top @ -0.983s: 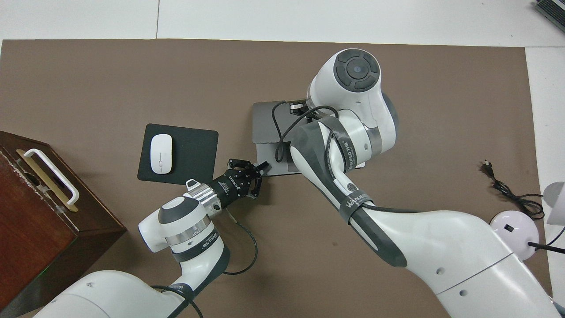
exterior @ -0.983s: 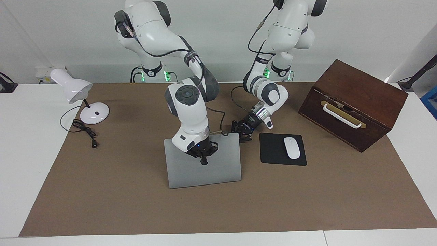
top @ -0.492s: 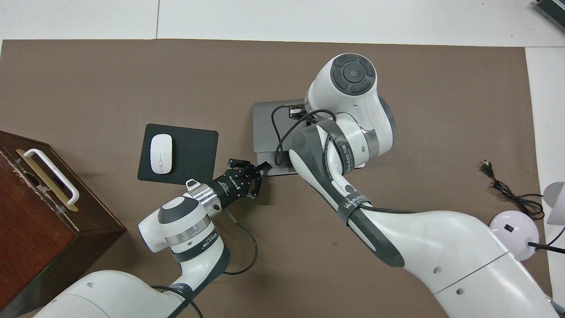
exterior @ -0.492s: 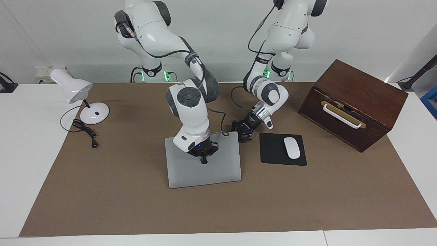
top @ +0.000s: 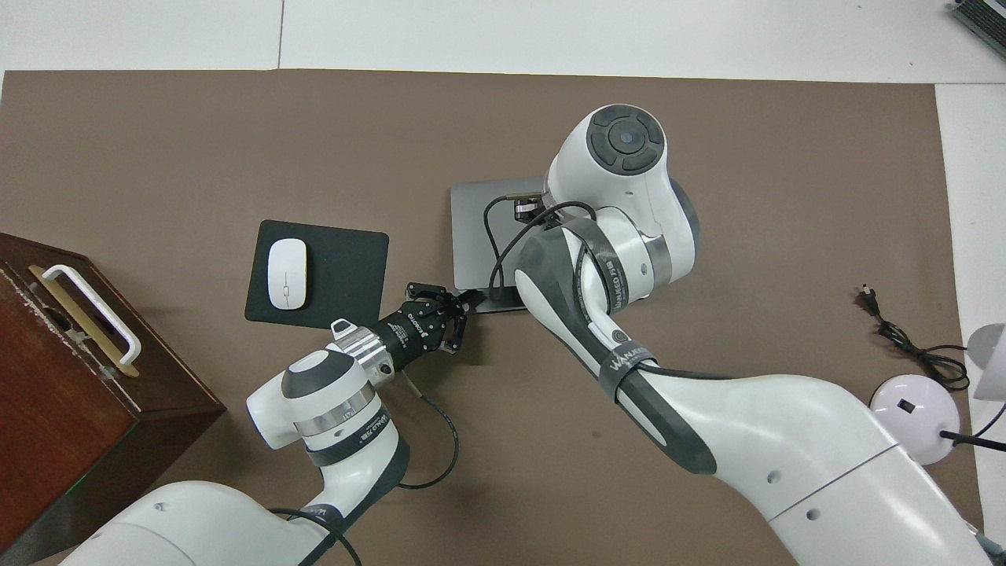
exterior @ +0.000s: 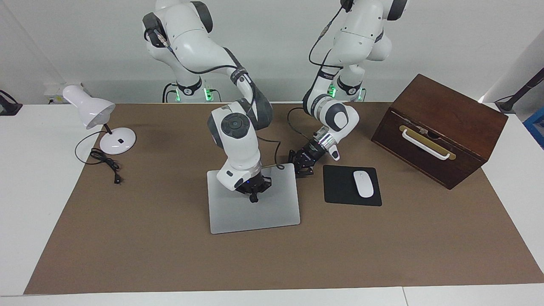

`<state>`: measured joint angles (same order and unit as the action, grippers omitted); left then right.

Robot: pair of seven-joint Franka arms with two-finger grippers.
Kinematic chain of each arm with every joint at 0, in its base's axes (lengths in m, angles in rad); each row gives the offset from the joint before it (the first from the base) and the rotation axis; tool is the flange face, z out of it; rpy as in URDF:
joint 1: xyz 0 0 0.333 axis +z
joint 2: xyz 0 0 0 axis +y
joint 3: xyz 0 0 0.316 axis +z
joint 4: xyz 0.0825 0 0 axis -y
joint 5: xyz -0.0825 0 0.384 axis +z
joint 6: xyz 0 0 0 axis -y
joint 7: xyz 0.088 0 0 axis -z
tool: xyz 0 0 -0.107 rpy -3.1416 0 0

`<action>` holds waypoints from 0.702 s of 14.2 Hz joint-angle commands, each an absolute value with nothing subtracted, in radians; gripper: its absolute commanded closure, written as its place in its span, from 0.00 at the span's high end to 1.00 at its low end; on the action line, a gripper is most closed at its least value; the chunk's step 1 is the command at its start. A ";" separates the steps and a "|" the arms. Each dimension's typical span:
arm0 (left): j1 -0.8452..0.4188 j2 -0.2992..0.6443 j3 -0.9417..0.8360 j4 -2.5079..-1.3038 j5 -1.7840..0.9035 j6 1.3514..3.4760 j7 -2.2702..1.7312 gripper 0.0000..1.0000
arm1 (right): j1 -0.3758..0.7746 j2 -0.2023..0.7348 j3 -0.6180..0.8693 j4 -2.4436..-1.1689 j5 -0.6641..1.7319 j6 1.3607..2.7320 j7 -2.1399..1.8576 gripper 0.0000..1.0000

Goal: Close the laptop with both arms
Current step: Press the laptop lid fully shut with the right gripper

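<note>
At the middle of the brown mat, we see the right gripper [exterior: 253, 198] pointing straight down on the tilted lid of the laptop [exterior: 272, 212], its jaws closed, holding nothing, and its black tip touching the smooth silver-grey metal. The left gripper [exterior: 302, 166], also with jaws closed and empty, lies low and slanted at the laptop corner nearer the robots, toward the left arm's end of the counter; in the overhead view its tip [top: 470, 297] meets that corner. We read the laptop [top: 479, 236] as still partly open: a thin, round-cornered lid tilted up over the base.

Out from the jaws, the right arm [exterior: 236, 136] rises in glossy white rounded shells with a dark grey disc cap, a black cable looping beside its wrist. The left arm [exterior: 335, 114] bends down in the same white casing with a bright metal ring at the wrist.

Beside the laptop, toward the left arm's end, a matte black square mouse pad [exterior: 340, 189] carries a smooth white oval mouse [exterior: 363, 183]. Farther that way stands a dark, polished wooden box [exterior: 442, 127] with a sloped face and a white bar handle on a brass plate. Toward the right arm's end sits a small white desk lamp [exterior: 100, 117] with a cone shade, a round base and a coiled black cord. The mat [exterior: 148, 238] is dull and felt-like over the white counter [exterior: 25, 191].
</note>
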<state>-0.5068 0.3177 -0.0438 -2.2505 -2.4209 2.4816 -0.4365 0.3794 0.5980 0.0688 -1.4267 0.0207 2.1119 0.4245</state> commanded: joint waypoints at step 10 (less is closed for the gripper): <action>-0.529 0.356 -0.040 -2.237 -2.450 2.525 -0.419 0.00 | 0.377 0.581 0.078 -1.493 0.046 2.118 0.454 0.00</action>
